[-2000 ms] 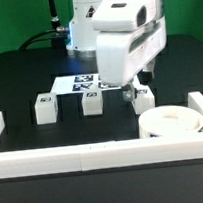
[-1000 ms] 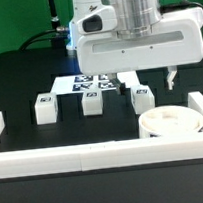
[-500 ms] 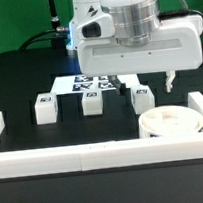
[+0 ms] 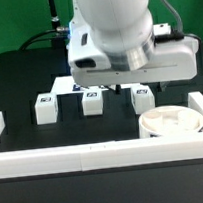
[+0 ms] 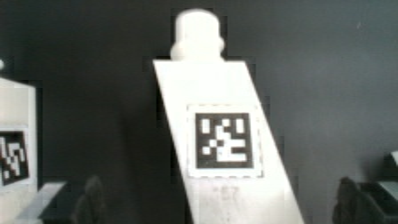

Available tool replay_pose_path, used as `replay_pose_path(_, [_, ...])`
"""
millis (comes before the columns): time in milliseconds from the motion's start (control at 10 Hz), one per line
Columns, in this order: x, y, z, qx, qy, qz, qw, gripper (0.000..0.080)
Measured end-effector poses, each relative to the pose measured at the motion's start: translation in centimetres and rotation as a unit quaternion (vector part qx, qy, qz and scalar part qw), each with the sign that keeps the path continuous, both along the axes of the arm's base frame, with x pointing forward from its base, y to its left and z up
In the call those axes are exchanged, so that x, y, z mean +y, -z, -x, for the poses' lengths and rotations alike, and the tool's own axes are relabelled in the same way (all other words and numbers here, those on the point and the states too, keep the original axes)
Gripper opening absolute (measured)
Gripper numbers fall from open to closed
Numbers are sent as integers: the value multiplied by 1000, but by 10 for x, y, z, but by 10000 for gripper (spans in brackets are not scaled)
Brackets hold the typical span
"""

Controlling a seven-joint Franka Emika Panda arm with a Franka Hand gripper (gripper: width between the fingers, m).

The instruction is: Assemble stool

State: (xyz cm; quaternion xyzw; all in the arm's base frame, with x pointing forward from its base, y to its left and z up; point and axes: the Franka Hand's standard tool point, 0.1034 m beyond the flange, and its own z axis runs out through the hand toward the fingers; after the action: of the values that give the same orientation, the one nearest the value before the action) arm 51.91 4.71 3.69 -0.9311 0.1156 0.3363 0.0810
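Light and picture quality, two views: bright, even, from above; coarse resolution.
Wrist view: the leg (image 5: 214, 95) between the pincer's (image 5: 217, 198) fingers (image 5: 71, 200) is brightly lit, its tag (image 5: 222, 138) soft-edged but readable as a pattern; the fingers are dark, blurred, out of focus; the table (image 5: 89, 40) beyond the pincer is plain black, without detail. Exterior view: the white arm (image 4: 112, 23) above the pincer is nearly washed out, with a bluish glow on its rear side; the table is matte, no glare; shadows are soft and short.

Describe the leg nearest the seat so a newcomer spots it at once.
Start at the round white seat near the exterior view's right. Three white tagged legs stand in a row behind it. Yours is the leg at that row's right end, closest to the seat.
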Motion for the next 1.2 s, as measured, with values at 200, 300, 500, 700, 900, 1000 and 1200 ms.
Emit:
replay_pose_path(200, [-1, 7, 10, 112, -17, -27, 993, 649])
replay_pose_path(300, [0, 11, 9, 150, -24, -37, 988, 649])
replay_pose_path(500, [3, 7, 18, 219, -39, -51, 974, 649])
replay_pose_path(700, [8, 15, 3, 213, -46, -55, 974, 649])
replay_pose_path(900, [10, 13, 5, 202, -52, -59, 976, 649])
replay_pose_path(1000, [11, 18, 2, 188, -52, -59, 979, 649])
replay_pose_path(1200, [13, 23, 2, 178, -54, -59, 981, 649])
